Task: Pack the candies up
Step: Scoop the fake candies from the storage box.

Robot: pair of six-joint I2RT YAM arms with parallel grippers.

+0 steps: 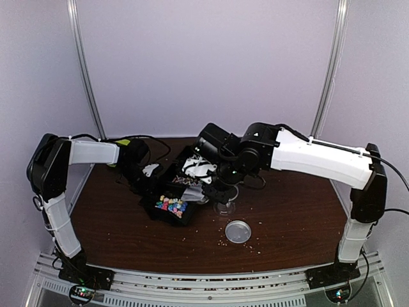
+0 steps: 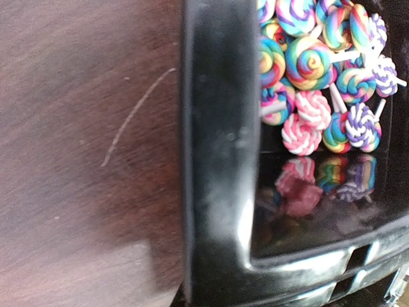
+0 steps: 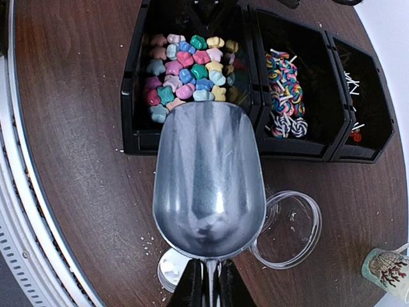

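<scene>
A dark wooden tabletop (image 3: 70, 160) carries a row of three black bins (image 3: 131, 96) set side by side. The right hand (image 3: 209, 284) is pressed together on the thin handle of a metal scoop (image 3: 209, 173). The scoop's wide bowl stretches away from the fingers, and its front lip reaches over the near wall of the end bin. A clear plastic cup (image 3: 300, 217) stands on the wood just beside the bowl, partly under its edge, and a white lid (image 3: 167, 272) lies flat near the handle on the other side. A small patterned cup (image 3: 386, 272) shows at the corner of the right wrist view. The left hand (image 1: 142, 174) sits at the left side of the bins. Its fingers are out of sight in its own camera, pressed together, and I cannot tell whether they nip the bin wall that fills that view. Swirled lollipops (image 2: 313, 70) on white sticks are heaped in the middle bin, close to the left hand. The candies (image 3: 188, 70), pastel pink, blue, teal and yellow, lie piled in the end bin, straight ahead of the right hand, with the whole scoop between them and the fingers and the nearest ones right at its lip. Pale crumbs (image 3: 144, 240) are scattered over the wood.
</scene>
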